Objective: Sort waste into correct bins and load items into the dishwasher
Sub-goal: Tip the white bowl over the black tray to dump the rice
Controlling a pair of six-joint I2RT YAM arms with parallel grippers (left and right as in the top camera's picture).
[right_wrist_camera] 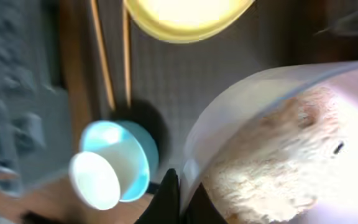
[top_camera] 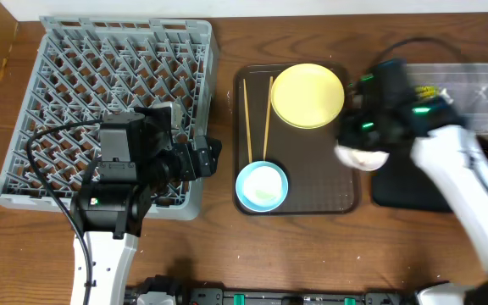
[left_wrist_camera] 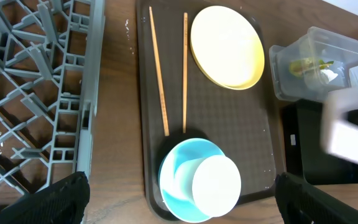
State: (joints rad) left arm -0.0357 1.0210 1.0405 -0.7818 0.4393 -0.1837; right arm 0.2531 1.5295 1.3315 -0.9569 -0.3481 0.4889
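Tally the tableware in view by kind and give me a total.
Plates: 1, the yellow plate
Bowls: 2, the light blue bowl and the white bowl
Cups: 1, the white cup sitting in the light blue bowl
Chopsticks: 2, the chopsticks lying side by side
Total: 6
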